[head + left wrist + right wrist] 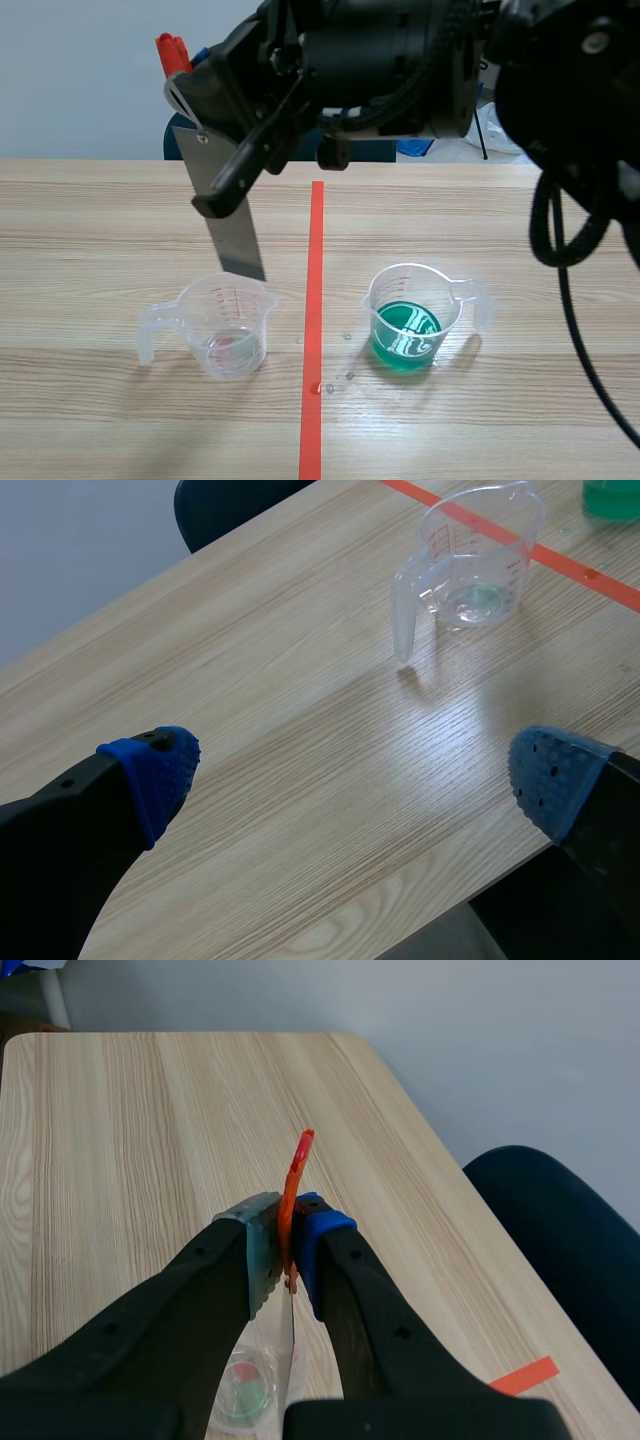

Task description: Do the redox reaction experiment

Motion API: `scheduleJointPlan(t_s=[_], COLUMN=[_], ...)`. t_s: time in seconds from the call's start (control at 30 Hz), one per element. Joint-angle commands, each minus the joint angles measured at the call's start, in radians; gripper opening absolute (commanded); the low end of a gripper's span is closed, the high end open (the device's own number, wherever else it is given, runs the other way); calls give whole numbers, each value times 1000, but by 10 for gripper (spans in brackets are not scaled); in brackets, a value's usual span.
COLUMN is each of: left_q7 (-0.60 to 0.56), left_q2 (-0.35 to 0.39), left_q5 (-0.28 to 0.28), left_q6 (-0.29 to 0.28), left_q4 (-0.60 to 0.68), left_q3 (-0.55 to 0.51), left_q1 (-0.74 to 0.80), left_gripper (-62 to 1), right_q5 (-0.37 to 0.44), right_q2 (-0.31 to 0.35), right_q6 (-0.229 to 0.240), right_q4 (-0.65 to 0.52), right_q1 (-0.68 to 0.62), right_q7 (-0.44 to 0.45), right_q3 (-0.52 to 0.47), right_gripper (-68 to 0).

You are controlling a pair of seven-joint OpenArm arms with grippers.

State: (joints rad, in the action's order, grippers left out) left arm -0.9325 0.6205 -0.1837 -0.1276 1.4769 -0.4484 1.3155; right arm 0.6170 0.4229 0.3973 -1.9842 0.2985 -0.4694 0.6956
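Clamping the red handle of a metal strip, the right pincer is clenched, both pads pressed flat on the top of it. The strip hangs from there with its long axis nearly upright, leaning a little. Its lower end is at the rim of the clear cup, straight below the pincer (whether the tip is already inside, I cannot tell). That cup holds only a thin film of liquid with a reddish trace at the bottom. So the coming move looks like a mostly sideways one, to the right, and this arm, though it comes in from the right, is the one placed for it. The left pincer is released and holds nothing, low over bare tabletop, well apart from the clear cup. Count: one strip, two cups. The green cup stands across the tape.
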Motion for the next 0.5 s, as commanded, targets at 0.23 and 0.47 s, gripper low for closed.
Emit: scheduleJointPlan(t_s=[0.23, 0.47], left_q7=[-13, -14], left_q2=[-8, -8], left_q5=[-10, -10], left_q6=[-2, -2], left_q4=[10, 10], left_q3=[-1, -1], left_q1=[1, 1], left_gripper=[14, 14], right_q5=[46, 50], right_q2=[150, 258], right_q6=[-4, -4], right_q4=[-111, -161], right_q1=[-148, -278], right_q7=[110, 193], right_q3=[-158, -310], right_gripper=[-668, -668])
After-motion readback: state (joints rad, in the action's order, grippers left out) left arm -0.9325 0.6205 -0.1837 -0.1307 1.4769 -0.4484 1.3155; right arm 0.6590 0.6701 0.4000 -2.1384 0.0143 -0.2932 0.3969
